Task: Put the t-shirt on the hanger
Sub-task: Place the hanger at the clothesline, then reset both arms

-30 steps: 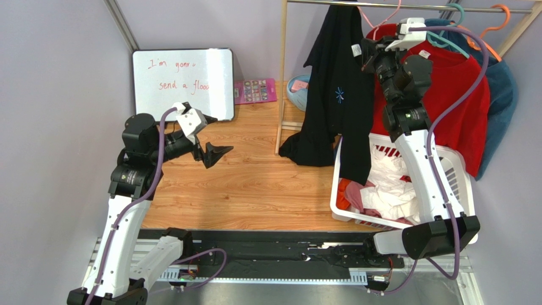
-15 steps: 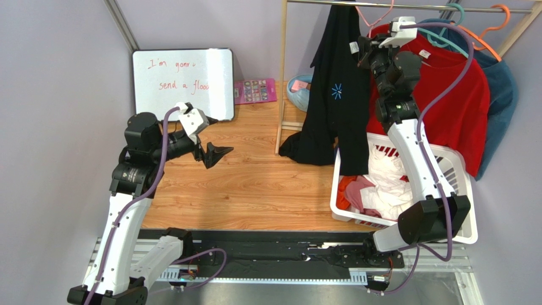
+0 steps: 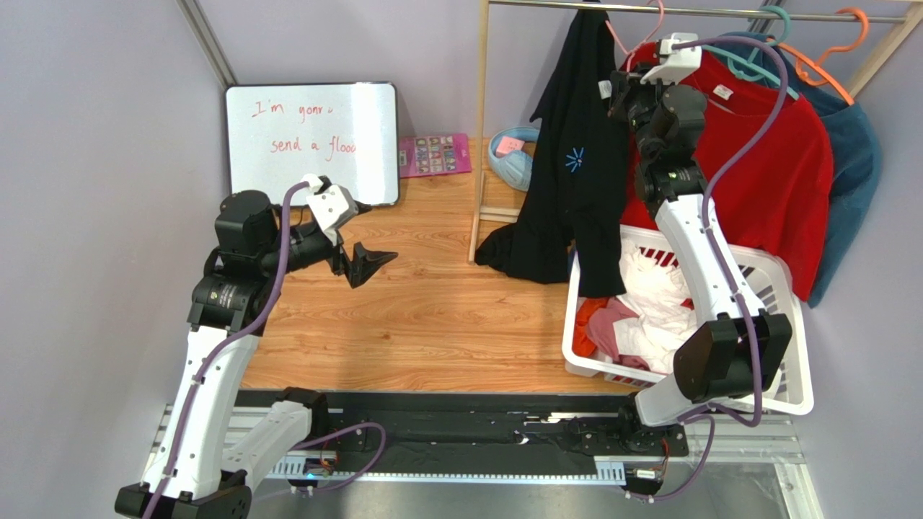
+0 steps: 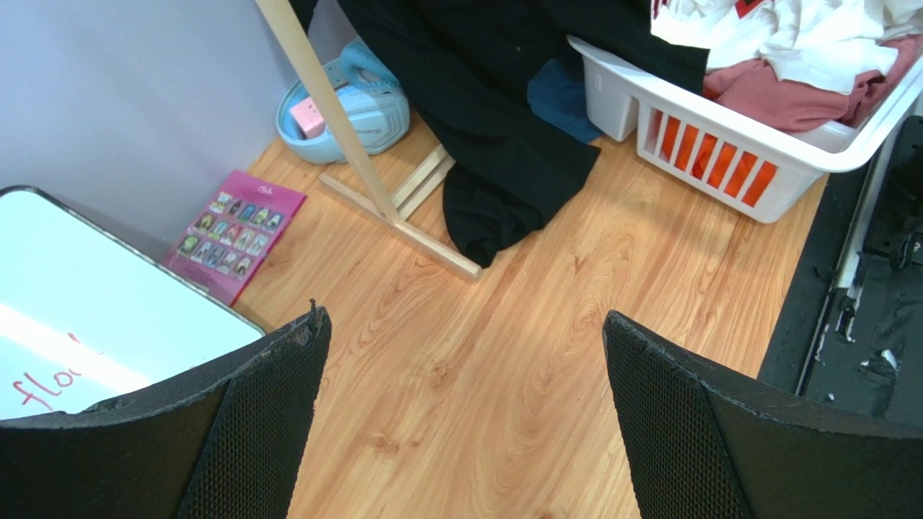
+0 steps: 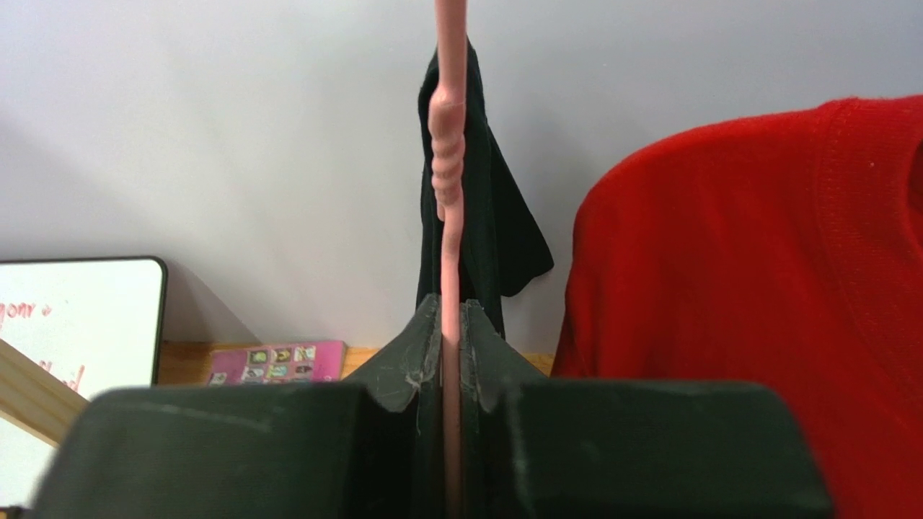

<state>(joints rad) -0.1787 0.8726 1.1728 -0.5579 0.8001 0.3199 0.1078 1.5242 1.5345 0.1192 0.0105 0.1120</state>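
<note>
The black t-shirt [image 3: 574,184] with a small blue chest mark hangs from the pink wire hanger [image 3: 625,35] near the rack rail, its hem trailing over the floor and the basket edge. My right gripper [image 3: 615,92] is raised beside the shirt's collar. In the right wrist view it [image 5: 449,324] is shut on the hanger's pink wire [image 5: 447,162], with the black t-shirt [image 5: 488,227] behind it. My left gripper [image 3: 368,263] is open and empty over the wooden floor, far left of the shirt. In the left wrist view it [image 4: 460,324] is wide open, with the t-shirt [image 4: 488,130] ahead.
A red t-shirt [image 3: 780,162] on a teal hanger [image 3: 775,22] and a teal-blue shirt [image 3: 856,162] on an orange hanger [image 3: 856,27] hang on the rail [image 3: 704,11]. A white laundry basket [image 3: 796,324] stands below. A whiteboard [image 3: 314,135] leans at the back left.
My right gripper has moved down and to the left with the hanger, lowering the black t-shirt. The left arm has barely moved.
</note>
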